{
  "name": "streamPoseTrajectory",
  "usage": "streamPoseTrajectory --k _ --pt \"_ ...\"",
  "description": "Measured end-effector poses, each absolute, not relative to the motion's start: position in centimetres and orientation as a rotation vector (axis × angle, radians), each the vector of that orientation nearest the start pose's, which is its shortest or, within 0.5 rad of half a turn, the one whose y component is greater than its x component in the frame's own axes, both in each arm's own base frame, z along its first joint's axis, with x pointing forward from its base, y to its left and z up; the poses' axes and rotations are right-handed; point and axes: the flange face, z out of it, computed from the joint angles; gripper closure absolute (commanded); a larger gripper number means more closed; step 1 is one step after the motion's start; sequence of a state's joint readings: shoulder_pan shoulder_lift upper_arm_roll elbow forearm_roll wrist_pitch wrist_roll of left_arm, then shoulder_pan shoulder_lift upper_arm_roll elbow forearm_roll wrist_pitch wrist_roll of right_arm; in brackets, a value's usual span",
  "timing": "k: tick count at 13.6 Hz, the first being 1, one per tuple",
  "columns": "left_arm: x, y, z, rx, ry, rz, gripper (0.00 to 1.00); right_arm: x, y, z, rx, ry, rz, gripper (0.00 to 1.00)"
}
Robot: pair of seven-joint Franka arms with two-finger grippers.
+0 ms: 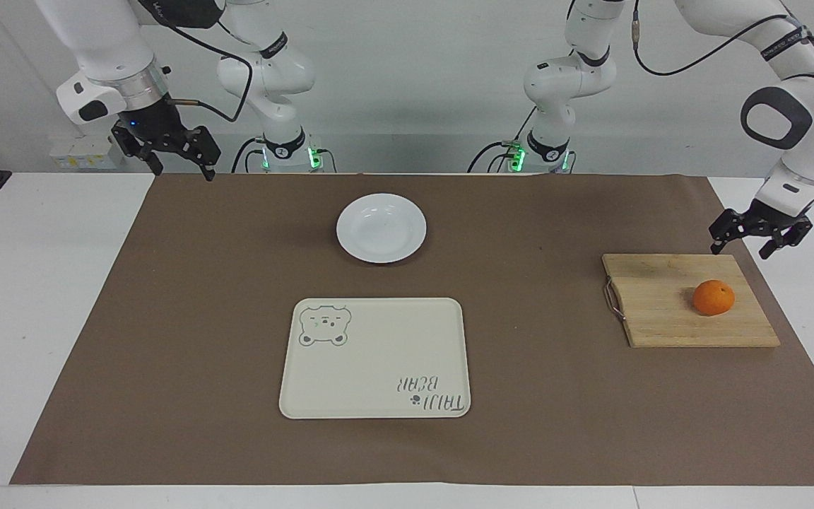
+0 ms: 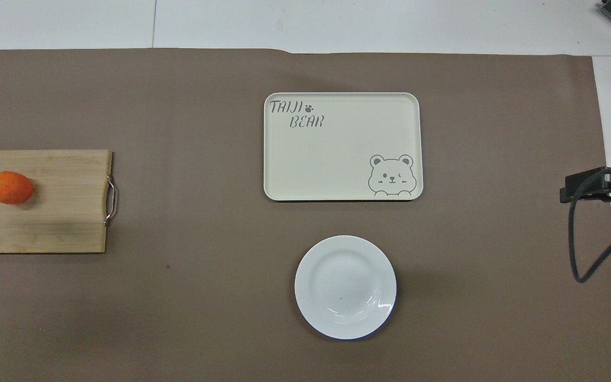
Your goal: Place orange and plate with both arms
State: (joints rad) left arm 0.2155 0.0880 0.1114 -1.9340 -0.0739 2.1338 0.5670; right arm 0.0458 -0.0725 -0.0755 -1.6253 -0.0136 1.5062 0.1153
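Orange [image 1: 714,297] on board, below left gripper [image 1: 759,240]

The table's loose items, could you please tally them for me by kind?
orange: 1
plate: 1
tray: 1
cutting board: 1
Total: 4

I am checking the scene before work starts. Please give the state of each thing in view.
orange: resting on the cutting board, not held
plate: empty, on the mat
tray: empty
left gripper: jaws open, over the board's edge
right gripper: jaws open, waiting
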Motion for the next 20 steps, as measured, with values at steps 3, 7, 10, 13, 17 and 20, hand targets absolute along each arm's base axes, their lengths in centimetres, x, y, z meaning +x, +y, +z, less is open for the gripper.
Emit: streamPoseTrajectory --k 3,7,10,13,17,20 --pt "56.6 19.4 39.7 -3.113 0.319 -0.217 0.00 52.5 -1.9 63.2 -3.142 0.228 0.073 0.00" --pt "57.5 19.6 35.9 -3.102 0.343 -0.218 0.00 52.5 -1.9 63.2 -3.142 0.229 0.073 0.00" --pt "57.8 19.6 34.3 -3.100 0.351 -0.207 0.00 52.4 -1.9 63.2 -3.142 0.229 0.073 0.00" --pt "58.0 19.7 33.2 -3.098 0.353 -0.203 0.57 52.4 -1.9 63.2 -3.142 0.229 0.073 0.00" --pt "58.9 19.4 33.4 -3.048 0.387 -0.302 1.00 52.4 -1.9 63.2 -3.142 0.229 0.075 0.00" --pt "59.3 19.2 34.2 -3.023 0.450 -0.332 1.00 52.4 -1.6 63.3 -3.143 0.222 0.075 0.00"
